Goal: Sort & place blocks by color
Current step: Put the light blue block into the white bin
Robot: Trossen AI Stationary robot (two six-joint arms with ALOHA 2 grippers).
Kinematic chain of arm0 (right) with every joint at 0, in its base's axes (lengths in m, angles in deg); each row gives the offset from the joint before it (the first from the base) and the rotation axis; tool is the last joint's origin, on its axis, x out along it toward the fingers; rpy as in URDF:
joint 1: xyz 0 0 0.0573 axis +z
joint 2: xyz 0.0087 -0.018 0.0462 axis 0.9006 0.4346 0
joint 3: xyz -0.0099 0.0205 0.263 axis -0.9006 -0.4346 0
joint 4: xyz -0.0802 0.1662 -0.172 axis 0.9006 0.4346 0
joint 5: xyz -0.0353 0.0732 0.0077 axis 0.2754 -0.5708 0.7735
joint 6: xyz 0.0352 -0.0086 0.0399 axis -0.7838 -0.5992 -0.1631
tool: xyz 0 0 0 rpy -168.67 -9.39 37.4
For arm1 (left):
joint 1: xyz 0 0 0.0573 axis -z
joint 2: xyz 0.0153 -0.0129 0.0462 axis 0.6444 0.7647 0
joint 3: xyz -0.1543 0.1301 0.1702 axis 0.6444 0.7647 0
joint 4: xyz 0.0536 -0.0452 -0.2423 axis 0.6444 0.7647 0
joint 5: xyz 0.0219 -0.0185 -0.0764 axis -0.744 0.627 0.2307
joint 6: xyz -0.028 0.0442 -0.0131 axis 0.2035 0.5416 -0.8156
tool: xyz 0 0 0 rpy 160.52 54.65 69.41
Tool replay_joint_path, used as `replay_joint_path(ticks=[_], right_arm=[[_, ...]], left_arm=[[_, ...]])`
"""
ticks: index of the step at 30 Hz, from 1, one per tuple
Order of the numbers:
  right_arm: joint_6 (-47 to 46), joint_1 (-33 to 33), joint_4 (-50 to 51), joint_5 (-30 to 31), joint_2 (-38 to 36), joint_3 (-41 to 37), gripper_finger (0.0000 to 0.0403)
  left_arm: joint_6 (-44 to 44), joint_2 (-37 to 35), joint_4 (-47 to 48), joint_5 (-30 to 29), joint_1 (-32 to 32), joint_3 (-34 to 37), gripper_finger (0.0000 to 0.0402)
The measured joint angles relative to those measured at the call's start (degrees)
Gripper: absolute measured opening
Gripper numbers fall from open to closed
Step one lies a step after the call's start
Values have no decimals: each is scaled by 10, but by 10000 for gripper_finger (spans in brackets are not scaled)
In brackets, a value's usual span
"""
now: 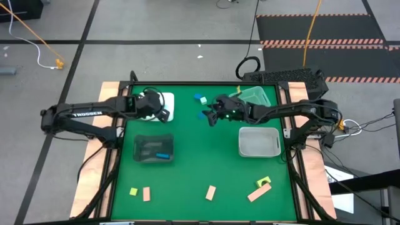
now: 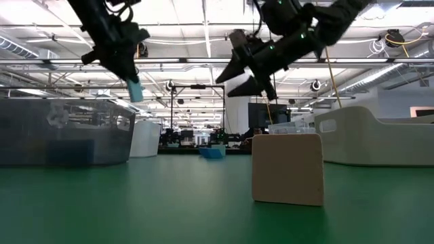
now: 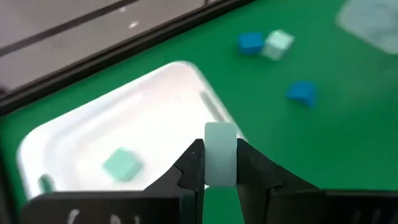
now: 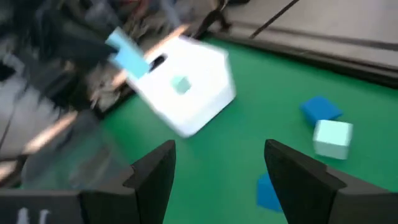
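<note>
Held block: a pale teal block (image 3: 220, 154) is pinched upright between the fingers of the left pincer (image 3: 219, 163), above the near edge of the white tray (image 3: 81, 144).
Left pincer: pressed onto that block, hanging over the white tray at the far left of the green surface (image 1: 206, 165); in the low view it is lifted clear of the surface.
White tray: one teal block (image 3: 120, 165) lies inside it.
Right pincer: the right pincer (image 4: 219, 167) has its fingers spread with nothing between them, raised over the far middle of the surface.
Loose far blocks: a blue block (image 4: 320, 109) touches a pale teal cube (image 4: 333, 138); another blue block (image 4: 267, 191) lies near them, by the right pincer.
Dark tray: the dark tray (image 1: 152, 140) at left centre holds a blue bar (image 1: 164, 155).
Other trays: a clear tray (image 1: 259, 142) sits at the right, a greenish tray (image 1: 256, 95) at the far right.
Near blocks: tan-peach bars (image 1: 210, 192) and yellow-green blocks (image 1: 263, 182) lie along the near edge.
</note>
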Motion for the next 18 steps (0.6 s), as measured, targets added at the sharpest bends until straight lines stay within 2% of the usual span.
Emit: replay_joint_path(ticks=[4,12,16,18], right_arm=[[-25,0,-42,32,30,-21,238],[-55,8,-38,17,122,4,238],[-37,9,-6,17,150,37,238],[-15,9,22,18,162,58,238]], left_arm=[[-4,0,21,0,-36,0,59],[-20,0,42,0,-76,0,59],[-31,0,69,-1,-84,0,62],[-31,0,76,-3,-90,0,78]])
